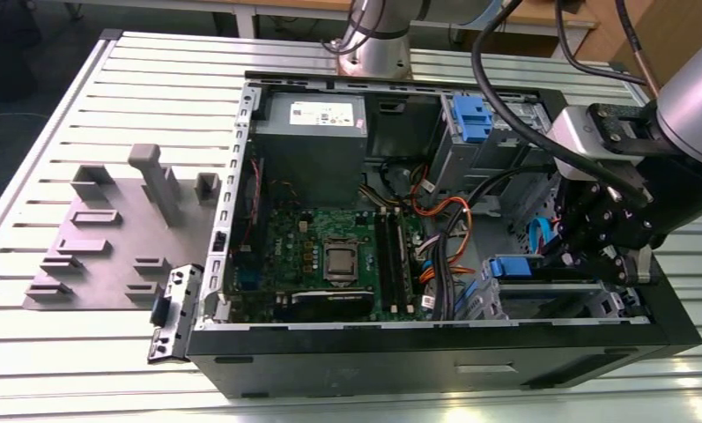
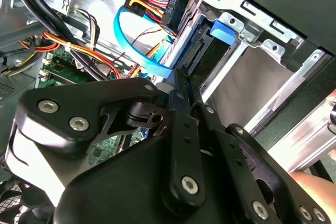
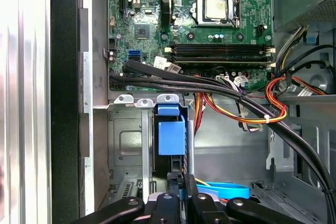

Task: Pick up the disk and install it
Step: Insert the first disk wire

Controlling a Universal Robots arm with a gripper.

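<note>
The disk (image 3: 170, 136) stands on edge in the drive cage (image 3: 126, 145) at the front corner of the open computer case (image 1: 445, 352). Its blue plastic frame (image 1: 509, 266) faces out. In the second wrist view the disk's dark connector end (image 2: 197, 51) and blue tab (image 2: 223, 31) sit between the cage's metal rails. My gripper (image 3: 181, 178) hangs inside the case right behind the disk's end, with the fingers (image 2: 181, 95) nearly closed and a flat blue data cable pinched between them. In the exterior view the gripper (image 1: 574, 260) is at the case's right side.
Black and orange wire bundles (image 3: 247, 103) run close by the gripper. The motherboard (image 1: 327, 256) and power supply (image 1: 309, 123) lie further in. A grey fixture (image 1: 104, 229) and a loose latch part (image 1: 174, 308) are on the slatted table.
</note>
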